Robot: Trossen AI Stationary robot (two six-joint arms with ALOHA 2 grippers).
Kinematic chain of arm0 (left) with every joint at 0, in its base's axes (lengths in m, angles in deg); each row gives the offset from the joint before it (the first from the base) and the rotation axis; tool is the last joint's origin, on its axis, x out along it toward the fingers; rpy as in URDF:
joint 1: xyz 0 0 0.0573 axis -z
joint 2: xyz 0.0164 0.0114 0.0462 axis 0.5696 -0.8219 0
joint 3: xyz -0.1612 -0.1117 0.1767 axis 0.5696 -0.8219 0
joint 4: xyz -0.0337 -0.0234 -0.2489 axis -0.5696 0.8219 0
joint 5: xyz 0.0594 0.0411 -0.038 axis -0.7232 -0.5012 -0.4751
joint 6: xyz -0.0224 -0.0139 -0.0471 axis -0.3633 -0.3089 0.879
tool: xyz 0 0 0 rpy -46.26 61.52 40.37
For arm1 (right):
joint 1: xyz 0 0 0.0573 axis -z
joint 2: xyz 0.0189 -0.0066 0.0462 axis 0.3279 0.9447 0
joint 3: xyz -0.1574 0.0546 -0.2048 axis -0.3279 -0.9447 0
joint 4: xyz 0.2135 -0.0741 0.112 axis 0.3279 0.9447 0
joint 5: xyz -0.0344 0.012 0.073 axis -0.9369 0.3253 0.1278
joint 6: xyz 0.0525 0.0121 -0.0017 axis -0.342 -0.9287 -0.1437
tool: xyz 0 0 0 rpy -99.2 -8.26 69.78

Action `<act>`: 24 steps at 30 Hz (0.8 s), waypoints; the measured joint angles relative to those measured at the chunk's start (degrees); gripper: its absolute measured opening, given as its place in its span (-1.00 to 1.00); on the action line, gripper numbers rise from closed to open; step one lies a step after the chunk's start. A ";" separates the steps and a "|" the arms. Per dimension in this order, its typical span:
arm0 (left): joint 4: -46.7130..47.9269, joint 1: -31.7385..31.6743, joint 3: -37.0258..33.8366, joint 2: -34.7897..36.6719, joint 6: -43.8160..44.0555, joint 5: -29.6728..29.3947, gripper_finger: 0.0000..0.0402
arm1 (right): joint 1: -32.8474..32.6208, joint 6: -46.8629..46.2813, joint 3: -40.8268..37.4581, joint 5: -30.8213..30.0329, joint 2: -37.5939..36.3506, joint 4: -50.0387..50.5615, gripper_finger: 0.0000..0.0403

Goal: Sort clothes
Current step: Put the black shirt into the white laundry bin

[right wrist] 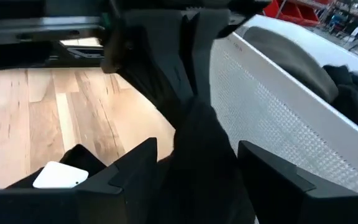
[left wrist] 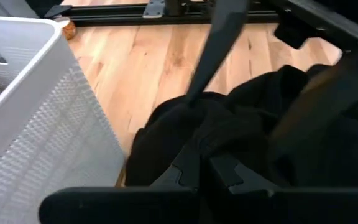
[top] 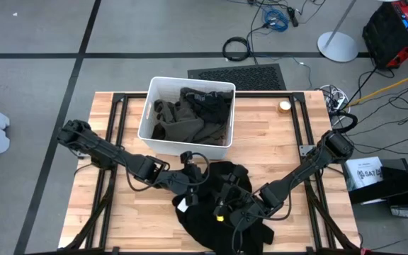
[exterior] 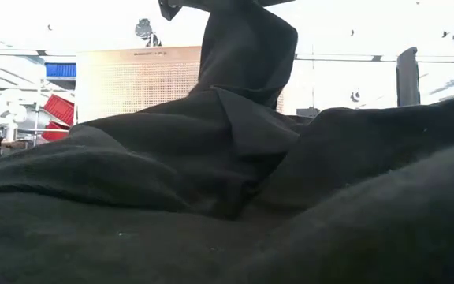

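Black garment (top: 214, 205) — between both grippers.

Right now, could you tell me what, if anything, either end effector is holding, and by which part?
The left end effector is shut on the black garment, pinching a raised fold near its bin-side edge. The right end effector, still open around it, does not grip it yet.

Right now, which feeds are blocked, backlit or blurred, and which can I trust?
High view: evenly lit, clear; black garment, white bin and both arms readable. Low view: dark fabric fills the frame against a washed-out bright background. Left wrist view: soft, the left claw buried in black cloth. Right wrist view: close parts blurred, the right claw straddling hanging fabric beside the bin.
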 joint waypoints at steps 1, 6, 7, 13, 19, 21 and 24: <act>-0.02 0.02 0.02 0.00 -0.16 0.02 -0.98 | 0.30 -0.35 0.01 0.39 0.25 0.02 0.04; -0.22 0.07 0.02 0.00 -1.15 0.04 -0.96 | 1.03 -2.86 -0.02 1.16 1.62 1.02 -0.02; -0.22 0.04 0.00 0.00 -1.15 0.04 -0.96 | 1.04 -3.54 -0.02 1.24 1.65 1.45 -0.07; 0.85 0.24 0.00 0.04 -1.28 5.73 -0.95 | 0.54 -5.07 0.00 1.13 1.08 7.00 -0.83; 6.01 1.20 -0.02 -0.44 -3.92 7.89 -0.72 | 0.13 -4.34 0.00 3.51 -0.58 8.14 -0.98; 9.17 1.41 0.00 0.00 -4.05 6.99 -0.58 | 0.30 -4.49 0.00 5.11 -1.42 10.15 -0.98; 17.00 2.53 -0.07 2.72 0.34 -0.53 -0.39 | 0.28 -9.13 0.00 9.78 -3.31 16.83 -0.99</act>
